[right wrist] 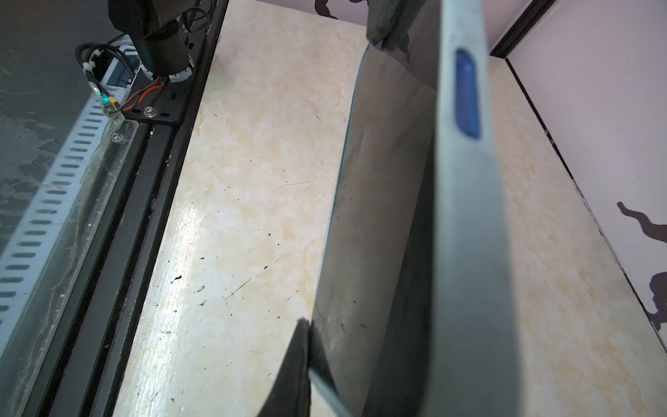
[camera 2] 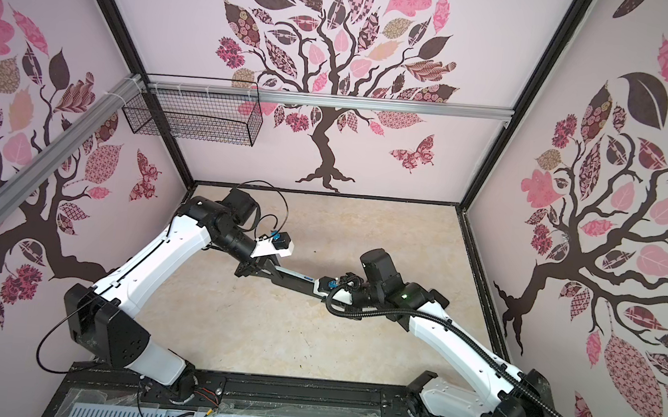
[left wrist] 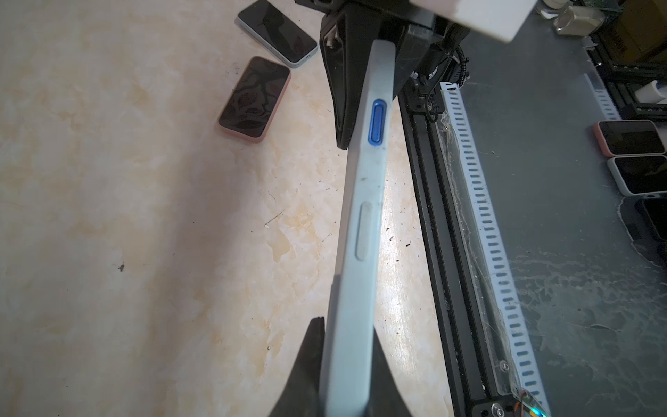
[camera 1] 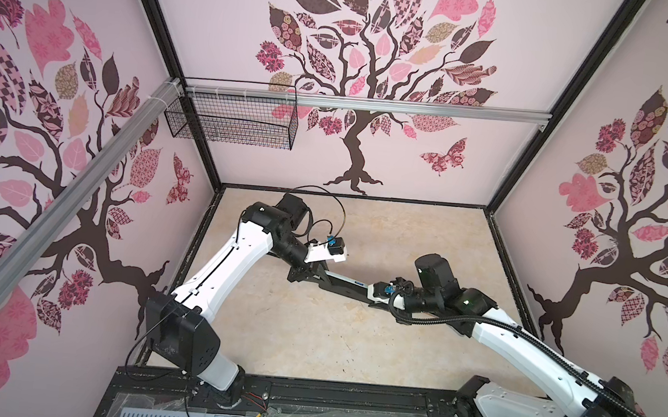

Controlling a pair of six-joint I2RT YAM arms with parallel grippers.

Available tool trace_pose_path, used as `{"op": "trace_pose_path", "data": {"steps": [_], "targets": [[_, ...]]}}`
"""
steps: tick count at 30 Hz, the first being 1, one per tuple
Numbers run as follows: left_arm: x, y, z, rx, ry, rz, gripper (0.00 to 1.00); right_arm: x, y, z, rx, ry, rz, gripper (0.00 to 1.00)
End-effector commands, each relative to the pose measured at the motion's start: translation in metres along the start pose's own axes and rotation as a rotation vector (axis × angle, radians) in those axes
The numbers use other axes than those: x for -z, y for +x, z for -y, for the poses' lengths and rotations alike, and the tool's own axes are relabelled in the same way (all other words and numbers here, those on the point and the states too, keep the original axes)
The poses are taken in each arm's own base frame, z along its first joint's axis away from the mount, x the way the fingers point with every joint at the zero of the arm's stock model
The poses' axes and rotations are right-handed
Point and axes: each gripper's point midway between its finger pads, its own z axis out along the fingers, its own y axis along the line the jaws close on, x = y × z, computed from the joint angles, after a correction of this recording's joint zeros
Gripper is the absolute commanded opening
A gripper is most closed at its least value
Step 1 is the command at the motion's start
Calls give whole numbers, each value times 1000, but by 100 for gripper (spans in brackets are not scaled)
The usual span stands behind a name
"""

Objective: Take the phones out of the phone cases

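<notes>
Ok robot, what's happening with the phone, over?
Left gripper and right gripper both shut on phone case. Case midair between them, nothing out yet. Pink phone and pale-blue phone on table, clear.

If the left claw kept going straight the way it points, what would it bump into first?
The left claw pinches one end of the phone, which sits in its case. Straight ahead, along that phone, is the right claw, pinching the other end. So it would probably meet that claw first.
</notes>
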Motion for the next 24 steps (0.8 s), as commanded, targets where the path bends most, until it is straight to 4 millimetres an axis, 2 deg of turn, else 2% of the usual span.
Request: {"op": "trace_pose_path", "data": {"steps": [1,18,24], "targets": [[4,-19,-13,26,-5,58,0,9,-46,-1,195,39,127,0],[-9,-17,-19,71,75,75,0,3,-79,-6,326,71,167,0],[-11,-16,-17,79,102,85,0,4,-86,2,338,129,185,0]]}}
